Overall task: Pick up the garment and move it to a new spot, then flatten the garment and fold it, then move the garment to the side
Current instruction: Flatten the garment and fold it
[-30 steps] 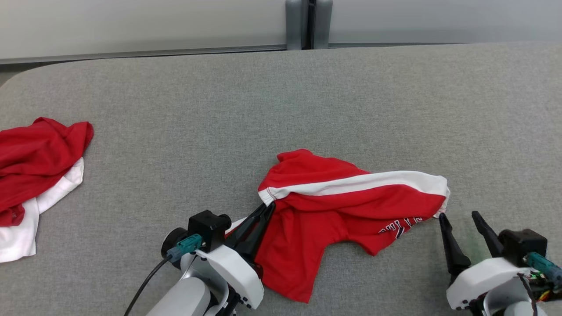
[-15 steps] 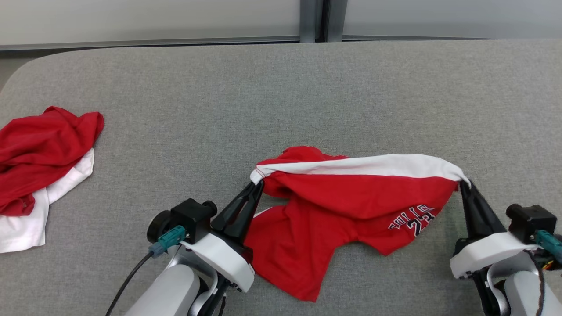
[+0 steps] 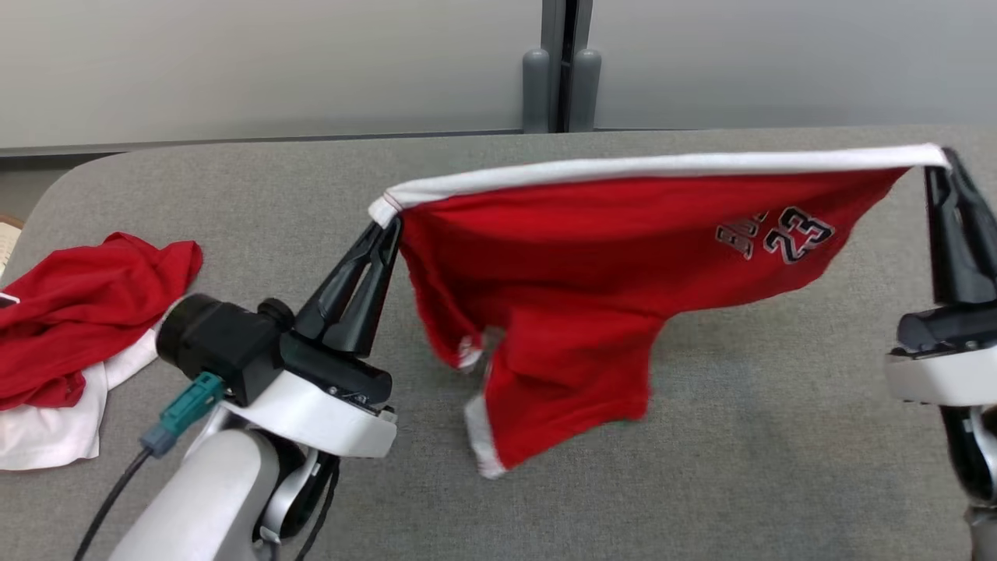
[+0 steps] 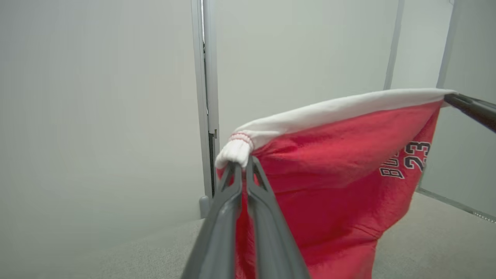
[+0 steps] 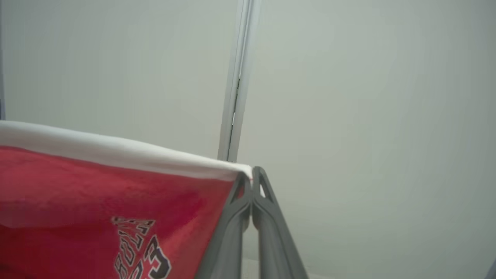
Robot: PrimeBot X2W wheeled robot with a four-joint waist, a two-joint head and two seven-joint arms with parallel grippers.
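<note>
Red cloth garment with a white edge band (image 3: 592, 257) held in the air between 2 hands, above the grey fabric-covered desk (image 3: 779, 436).

Left hand (image 3: 387, 222): fingers pinched together on the left end of the white band, a small bunch of white cloth at the tips. Right hand (image 3: 945, 156): fingers pinched together on the right end of the band. Band pulled taut and near level between the 2 grips. Red body hangs below it; black-and-white "23" print sits near the right end. One white-hemmed part droops lowest, under the left half; cannot tell whether it touches the desk. Crumpled red and white cloth heap (image 3: 86, 312) lies on the desk at far left, well apart from the held garment. Pale wall (image 3: 234, 70) with a grey upright post (image 3: 561, 70) behind the desk.
</note>
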